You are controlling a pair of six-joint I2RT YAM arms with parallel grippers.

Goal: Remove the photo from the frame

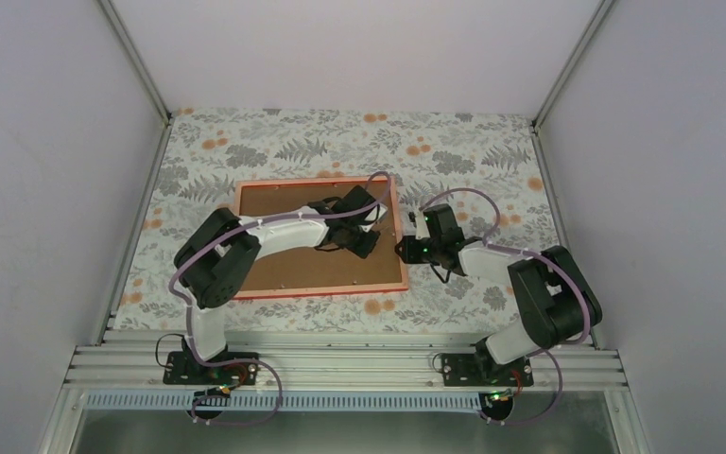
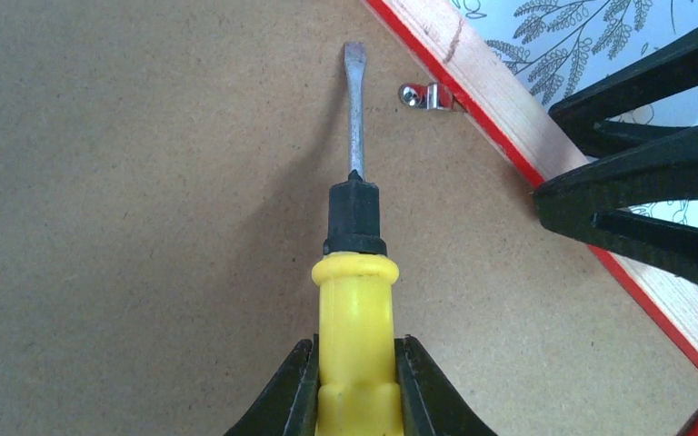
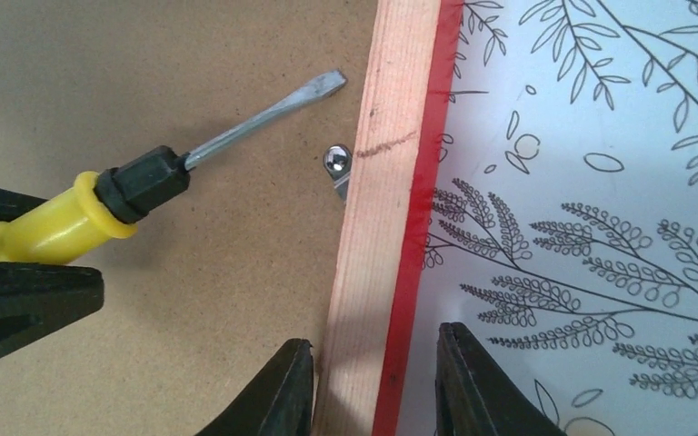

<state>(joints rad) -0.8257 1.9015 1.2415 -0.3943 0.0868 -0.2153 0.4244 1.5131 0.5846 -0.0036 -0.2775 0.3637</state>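
- Frame (image 1: 340,289), thin bright-red wooden rectangle: lies face down on the floral-patterned tablecloth (image 1: 435,142), brown fibreboard back (image 1: 293,270) upward.
- Left gripper (image 2: 356,381): clamped on a yellow-handled flat-blade screwdriver (image 2: 354,300). The blade points across the board, its tip just beside a small silver metal tab (image 2: 423,94) at the frame's right rail.
- Right gripper (image 3: 374,372): fingers astride that rail, one over the board, one over the cloth. They do not pinch it yet.

No text, label, brand or number is readable anywhere.
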